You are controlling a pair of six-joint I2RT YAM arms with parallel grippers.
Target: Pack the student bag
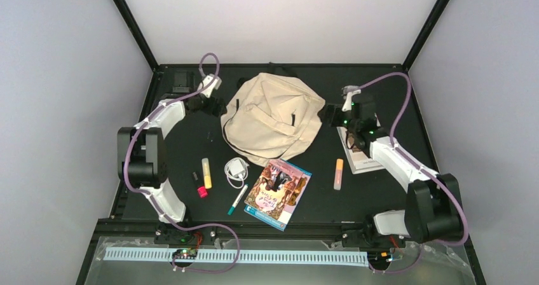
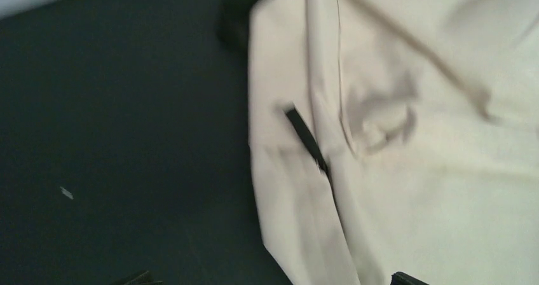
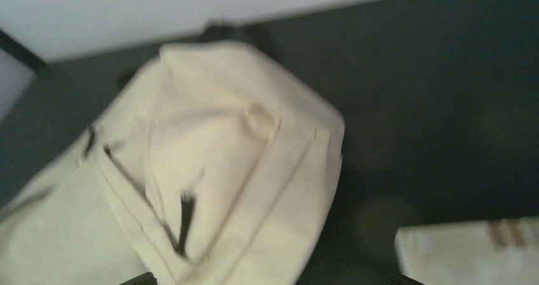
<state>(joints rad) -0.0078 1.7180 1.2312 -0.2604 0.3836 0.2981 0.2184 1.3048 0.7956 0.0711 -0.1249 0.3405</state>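
Note:
The student bag (image 1: 273, 116) is a large cream fabric backpack lying flat at the back middle of the black table. It fills the right side of the left wrist view (image 2: 413, 170) and the left of the right wrist view (image 3: 210, 170), both blurred, with a black zipper pull (image 3: 184, 221) showing. My left gripper (image 1: 213, 105) is open just off the bag's left edge, its fingertips wide apart over the edge (image 2: 273, 278). My right gripper (image 1: 330, 114) is open just off the bag's right edge (image 3: 270, 278). Both are empty.
In front of the bag lie a yellow highlighter (image 1: 206, 172), a small red and black item (image 1: 199, 187), a white charger with cable (image 1: 236, 168), a green pen (image 1: 238, 200), a colourful book (image 1: 278, 193) and an orange highlighter (image 1: 338, 173). A white booklet (image 1: 360, 156) lies under the right arm.

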